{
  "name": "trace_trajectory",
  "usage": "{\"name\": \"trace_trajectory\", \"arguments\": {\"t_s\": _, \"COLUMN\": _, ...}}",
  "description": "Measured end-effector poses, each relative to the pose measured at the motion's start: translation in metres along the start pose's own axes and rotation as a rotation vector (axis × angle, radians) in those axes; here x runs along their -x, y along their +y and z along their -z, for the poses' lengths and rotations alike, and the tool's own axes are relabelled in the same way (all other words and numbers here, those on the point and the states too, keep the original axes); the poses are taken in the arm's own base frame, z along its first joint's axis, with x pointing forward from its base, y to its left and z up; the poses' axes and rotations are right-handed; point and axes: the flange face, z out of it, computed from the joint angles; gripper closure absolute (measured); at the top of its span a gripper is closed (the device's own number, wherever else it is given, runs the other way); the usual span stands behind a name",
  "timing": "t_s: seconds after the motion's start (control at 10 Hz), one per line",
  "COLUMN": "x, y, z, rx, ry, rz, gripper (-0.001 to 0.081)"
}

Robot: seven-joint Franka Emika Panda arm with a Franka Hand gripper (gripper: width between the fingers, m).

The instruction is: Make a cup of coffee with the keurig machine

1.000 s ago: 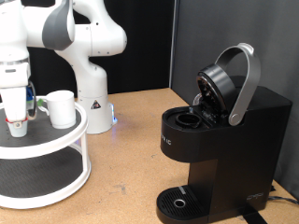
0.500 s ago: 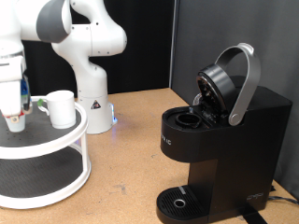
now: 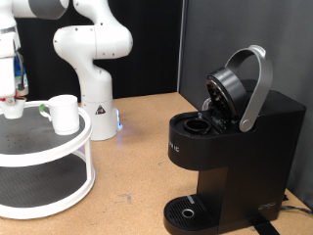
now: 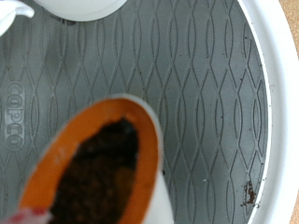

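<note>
Early stage, by judgement: keurig machine [image 3: 233, 137] stands with lid raised, brew chamber open and seemingly empty, nothing on its drip tray. Cup [image 3: 65, 113] sits on the top tier of the two-tier white stand [image 3: 68, 171], well apart from the machine, at the exterior view's left; contents not visible. Gripper [image 3: 14, 95], at the far edge of the stand from the machine, just above the tier, appears closed on a pod [image 4: 98, 166]: white-walled, orange-rimmed, filled with dark grounds.
</note>
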Motion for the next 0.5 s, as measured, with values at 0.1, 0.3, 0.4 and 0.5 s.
{"name": "trace_trajectory", "arguments": {"t_s": 0.1, "x": 0.0, "y": -0.001, "z": -0.002, "rx": -0.003, "ry": -0.003, "rz": 0.001, "gripper": 0.071}}
{"name": "trace_trajectory", "arguments": {"t_s": 0.3, "x": -0.009, "y": -0.003, "z": -0.002, "rx": -0.039, "ry": 0.08, "rz": -0.048, "gripper": 0.071}}
{"name": "trace_trajectory", "arguments": {"t_s": 0.4, "x": -0.019, "y": -0.005, "z": 0.002, "rx": -0.087, "ry": 0.145, "rz": -0.07, "gripper": 0.071}}
{"name": "trace_trajectory", "arguments": {"t_s": 0.5, "x": -0.033, "y": -0.005, "z": 0.01, "rx": -0.132, "ry": 0.213, "rz": -0.081, "gripper": 0.071}}
